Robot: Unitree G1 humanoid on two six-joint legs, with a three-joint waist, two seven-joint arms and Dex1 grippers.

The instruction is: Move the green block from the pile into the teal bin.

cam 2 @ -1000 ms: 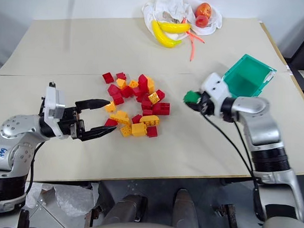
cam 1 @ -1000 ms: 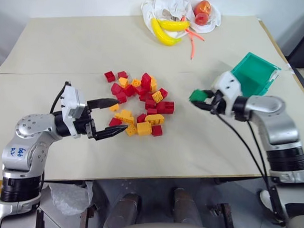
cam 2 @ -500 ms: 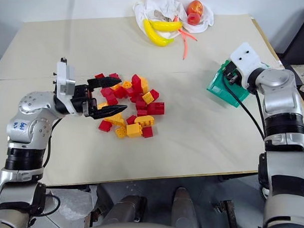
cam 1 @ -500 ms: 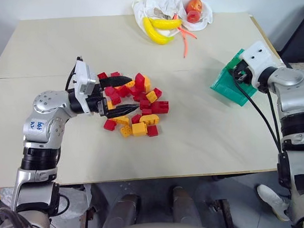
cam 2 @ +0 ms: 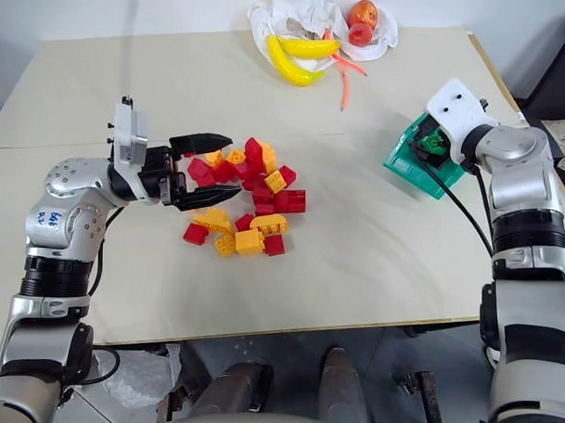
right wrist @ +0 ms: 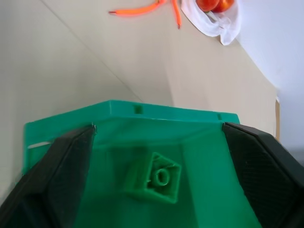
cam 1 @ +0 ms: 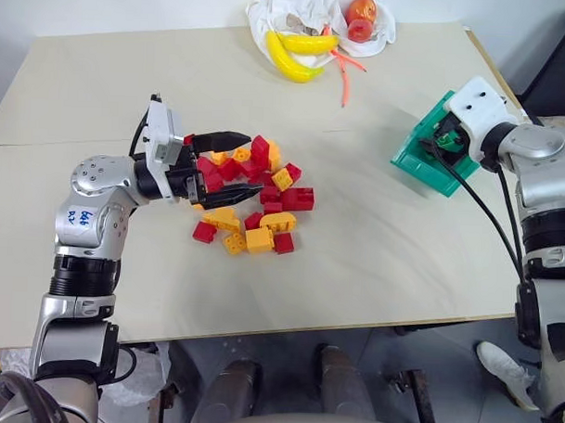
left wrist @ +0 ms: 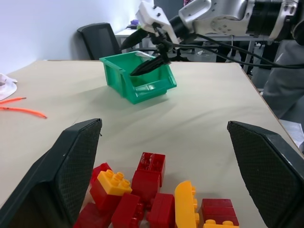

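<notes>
The green block lies inside the teal bin near the worktop's right edge; right end effector spread above it, left end effector spread over the pile

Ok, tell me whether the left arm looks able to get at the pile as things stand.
Probably yes. The left gripper hovers at the pile with its fingers spread wide over the near bricks, and nothing stands between them.
</notes>
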